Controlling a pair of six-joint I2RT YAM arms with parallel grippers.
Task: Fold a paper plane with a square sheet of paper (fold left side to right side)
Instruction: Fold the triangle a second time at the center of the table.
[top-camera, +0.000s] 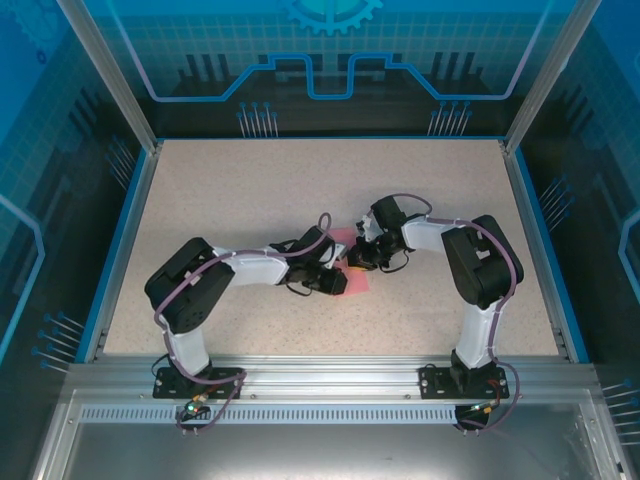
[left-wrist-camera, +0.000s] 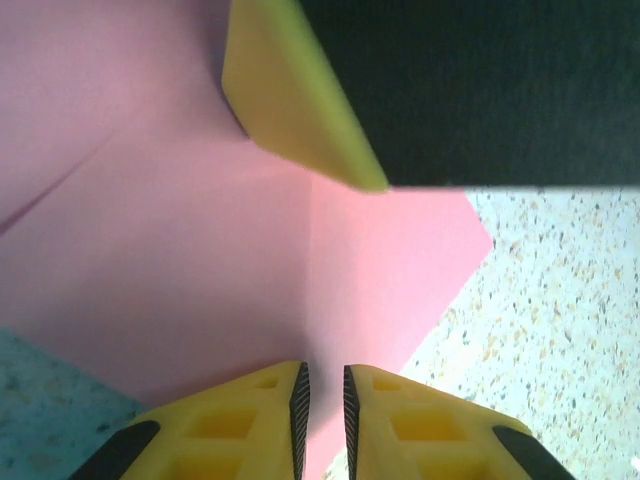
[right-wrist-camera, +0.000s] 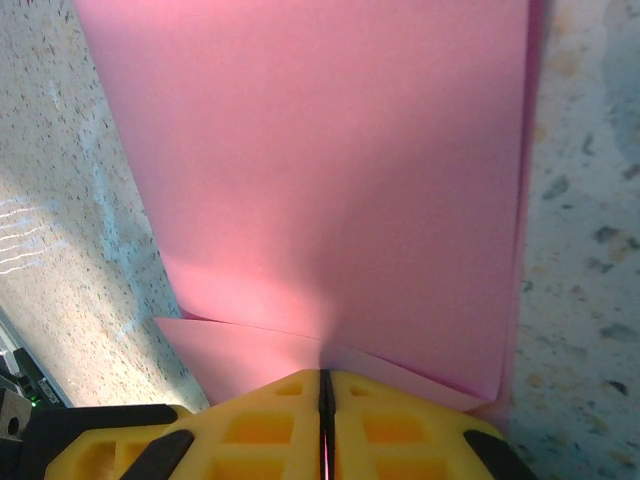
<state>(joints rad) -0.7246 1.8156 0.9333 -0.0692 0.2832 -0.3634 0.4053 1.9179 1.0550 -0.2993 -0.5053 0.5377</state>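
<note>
The pink square sheet of paper (top-camera: 355, 283) lies on the speckled table between both grippers, folded into layers with diagonal flaps and a centre crease (right-wrist-camera: 330, 150). My right gripper (right-wrist-camera: 326, 375) is shut on the paper's near edge, and a pink sliver shows between its pads. In the top view it (top-camera: 353, 262) reaches in from the right. My left gripper (left-wrist-camera: 325, 368) hovers over the paper (left-wrist-camera: 200, 250) with its jaws a narrow gap apart, straddling the crease. The right gripper's yellow finger (left-wrist-camera: 290, 100) sits just ahead of it. A finished paper plane is out of view.
The speckled table (top-camera: 250, 190) is bordered by a blue rim and aluminium frame posts (top-camera: 110, 70). Bare tabletop shows beside the paper (left-wrist-camera: 560, 330) (right-wrist-camera: 590, 250). The two arms meet near the table's middle, wrists close together.
</note>
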